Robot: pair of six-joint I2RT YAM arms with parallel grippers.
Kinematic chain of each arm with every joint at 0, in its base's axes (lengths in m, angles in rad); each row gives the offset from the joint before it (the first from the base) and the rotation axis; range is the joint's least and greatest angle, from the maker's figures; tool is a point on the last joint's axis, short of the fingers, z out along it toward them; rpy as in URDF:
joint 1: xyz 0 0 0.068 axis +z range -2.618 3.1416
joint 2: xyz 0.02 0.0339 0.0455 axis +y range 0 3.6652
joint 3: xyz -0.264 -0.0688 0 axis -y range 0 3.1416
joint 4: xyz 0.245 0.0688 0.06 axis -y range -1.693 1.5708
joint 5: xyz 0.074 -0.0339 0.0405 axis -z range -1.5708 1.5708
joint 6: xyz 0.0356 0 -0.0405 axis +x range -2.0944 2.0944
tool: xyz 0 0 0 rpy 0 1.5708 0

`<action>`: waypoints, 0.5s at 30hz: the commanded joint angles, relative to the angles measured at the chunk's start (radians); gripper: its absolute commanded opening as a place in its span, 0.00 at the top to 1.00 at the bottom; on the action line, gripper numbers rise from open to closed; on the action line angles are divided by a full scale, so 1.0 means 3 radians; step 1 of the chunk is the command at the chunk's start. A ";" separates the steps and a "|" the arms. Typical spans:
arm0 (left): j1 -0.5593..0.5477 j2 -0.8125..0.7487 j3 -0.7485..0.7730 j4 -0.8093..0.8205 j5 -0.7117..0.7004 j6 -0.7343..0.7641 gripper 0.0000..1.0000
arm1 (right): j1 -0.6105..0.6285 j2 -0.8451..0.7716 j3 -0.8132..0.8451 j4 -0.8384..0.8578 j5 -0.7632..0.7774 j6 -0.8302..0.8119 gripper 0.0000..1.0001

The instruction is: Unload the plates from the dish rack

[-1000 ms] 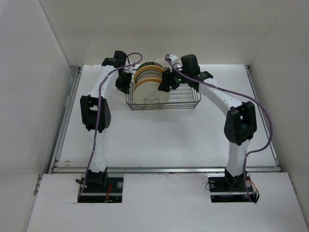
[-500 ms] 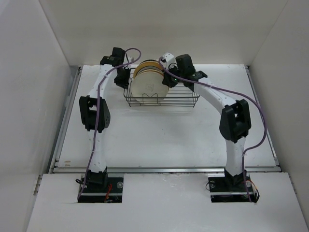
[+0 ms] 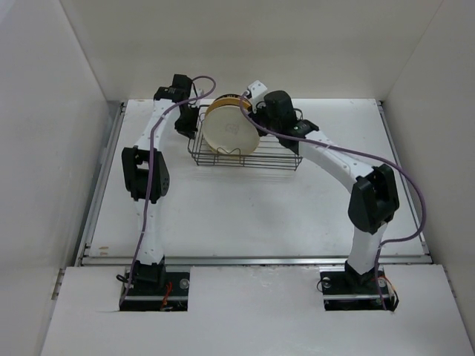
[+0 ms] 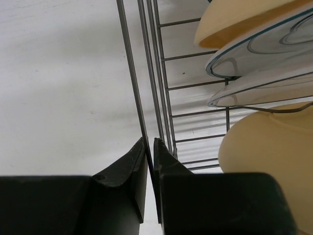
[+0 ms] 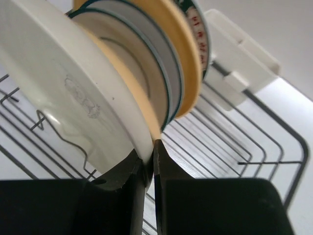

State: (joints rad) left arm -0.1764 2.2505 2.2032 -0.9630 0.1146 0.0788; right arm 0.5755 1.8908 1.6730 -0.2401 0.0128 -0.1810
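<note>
The dish rack [image 3: 278,157], a dark wire basket, stands at the back of the table with several plates upright in it. The front cream plate [image 3: 231,133] faces the camera. My right gripper [image 3: 256,120] is shut on that plate's right rim; in the right wrist view the cream plate [image 5: 63,88] has its edge pinched between the jaws of the right gripper [image 5: 148,152]. Behind it stand yellow and dark-rimmed white plates [image 5: 181,63]. My left gripper [image 3: 190,122] is shut on the rack's left rim; a rim wire [image 4: 132,73] runs between the jaws of the left gripper [image 4: 150,145].
A small white holder [image 5: 239,68] is clipped to the rack's far side. White walls close in the table [image 3: 245,208] at the back and both sides. A metal rail [image 3: 252,259] runs along the near edge.
My right arm turned at the plates and its gripper closed on the front cream plate's rim. The rack and plates shifted slightly left. My left gripper stayed on the rack.
</note>
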 commanded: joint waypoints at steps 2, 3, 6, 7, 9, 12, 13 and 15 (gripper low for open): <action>-0.0015 -0.0011 -0.0103 -0.0231 0.0099 -0.0017 1.00 | 0.0127 -0.0427 -0.0110 0.0621 0.0571 0.0143 1.00; -0.0015 -0.0011 -0.0104 -0.0231 0.0099 -0.0048 1.00 | 0.0173 -0.0458 -0.0181 0.0723 0.0677 0.0143 1.00; -0.0015 -0.0011 -0.0165 -0.0231 0.0099 -0.0079 1.00 | 0.0239 -0.0586 -0.0248 0.0821 0.0796 0.0143 1.00; -0.0015 -0.0011 -0.0165 -0.0231 0.0099 -0.0114 1.00 | 0.0240 -0.0637 -0.0249 0.0861 0.0796 0.0143 1.00; -0.0015 -0.0011 -0.0201 -0.0231 0.0099 -0.0114 1.00 | 0.0240 -0.0673 -0.0249 0.0862 0.0796 0.0143 1.00; -0.0015 -0.0011 -0.0237 -0.0231 0.0099 -0.0114 1.00 | 0.0240 -0.0744 -0.0208 0.0699 0.0623 0.0219 1.00; -0.0015 -0.0011 -0.0237 -0.0231 0.0099 -0.0114 1.00 | 0.0240 -0.0744 -0.0157 0.0496 0.0389 0.0220 1.00; -0.0015 -0.0041 -0.0237 -0.0231 0.0099 -0.0114 1.00 | 0.0209 -0.0775 -0.0085 0.0178 -0.0040 0.0220 1.00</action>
State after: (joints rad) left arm -0.1745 2.2513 2.1605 -0.9848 0.1154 0.0345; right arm 0.6472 1.7073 1.5951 -0.1318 0.1368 -0.1474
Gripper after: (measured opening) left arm 0.032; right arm 0.134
